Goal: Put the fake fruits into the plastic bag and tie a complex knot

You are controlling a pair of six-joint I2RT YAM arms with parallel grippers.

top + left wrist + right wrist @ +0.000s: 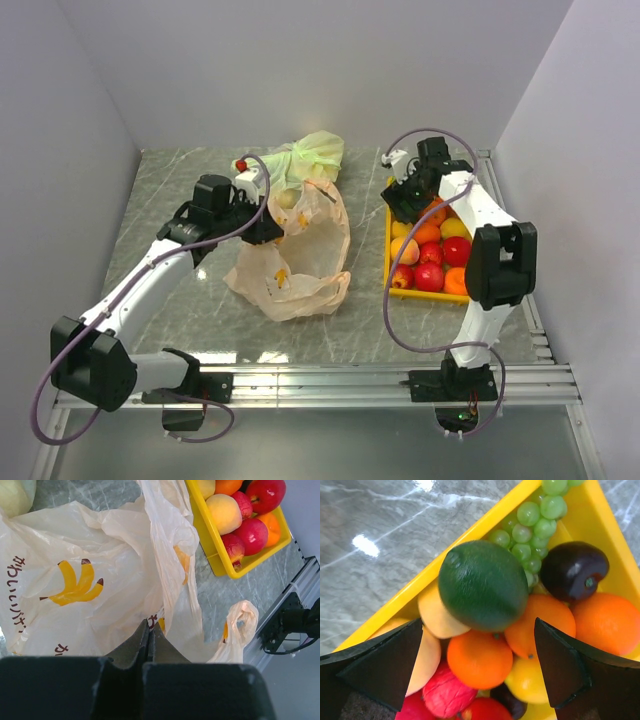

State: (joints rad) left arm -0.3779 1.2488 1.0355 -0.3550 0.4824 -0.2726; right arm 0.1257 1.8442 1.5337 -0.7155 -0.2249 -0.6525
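The plastic bag point(300, 255) lies crumpled at mid-table, peach-coloured with a banana print point(75, 582). My left gripper point(262, 228) is shut on the bag's left rim, and its fingertips point(148, 630) pinch the film. One handle loop point(240, 622) trails toward the table's front edge. The fake fruits point(432, 262) fill a yellow tray point(387, 250) at the right. My right gripper point(408, 200) hangs open over the tray's far end. Between its fingers point(478, 625) sit a dark green fruit point(482, 585) and an orange point(480, 659), neither of them touched. Green grapes point(535, 520) and a dark plum point(574, 570) lie beyond.
A pale yellow-green knotted bag point(305, 155) sits behind the plastic bag. Grey walls close in the marble table on three sides. A metal rail point(330, 383) with the arm bases runs along the near edge.
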